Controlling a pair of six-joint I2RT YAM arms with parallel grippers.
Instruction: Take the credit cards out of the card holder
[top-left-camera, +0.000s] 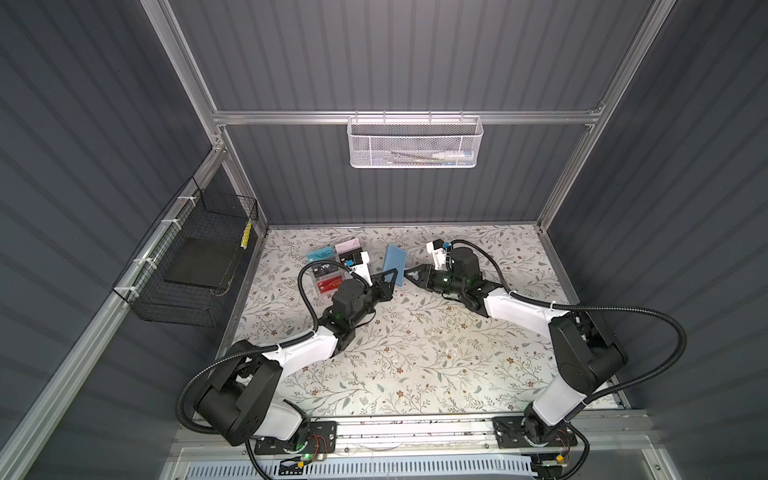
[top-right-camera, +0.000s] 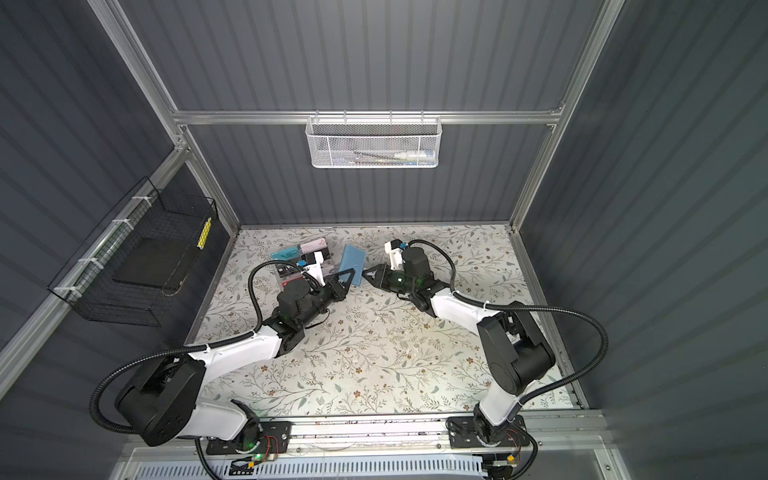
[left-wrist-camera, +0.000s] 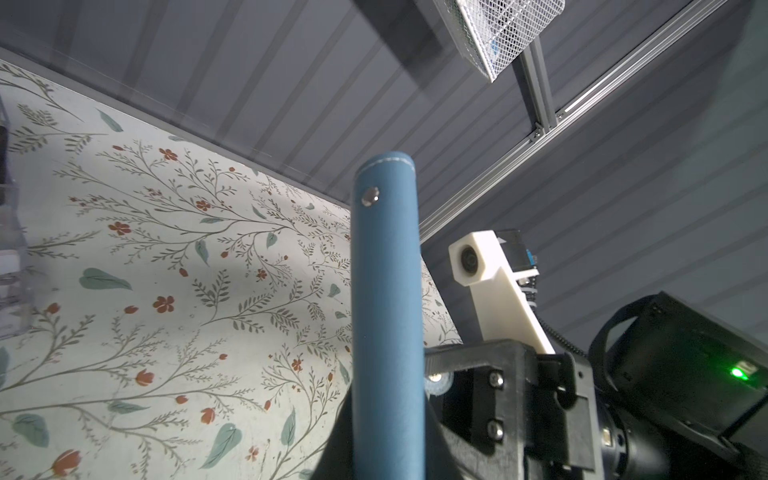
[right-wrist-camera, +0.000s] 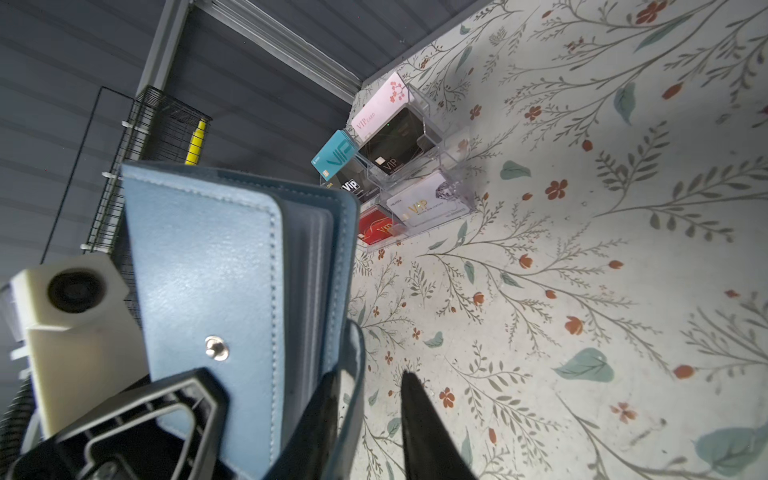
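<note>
The card holder (right-wrist-camera: 208, 270), a slate-blue rectangular wallet of grained, pale-stitched leather-like material, is clamped upright by its lower edge in the left gripper (top-left-camera: 392, 279). One round metal snap stud (right-wrist-camera: 216, 347) is seen on its cover. Translucent sleeves (right-wrist-camera: 309, 257) are fanned inside; whether credit cards sit in them cannot be told. The right gripper (right-wrist-camera: 370, 386) is held just beside, its two tapered black fingers (right-wrist-camera: 424, 428) parted, the curved snap tab (right-wrist-camera: 359, 353) between them. Beyond the left gripper, six printed cards (right-wrist-camera: 419, 205) are counted in one clear acrylic rack (right-wrist-camera: 455, 178).

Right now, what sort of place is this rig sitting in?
Probably an enclosed robot test cell: grey panel walls on an aluminium frame, two arms mounted at the front of a floral tabletop.
</note>
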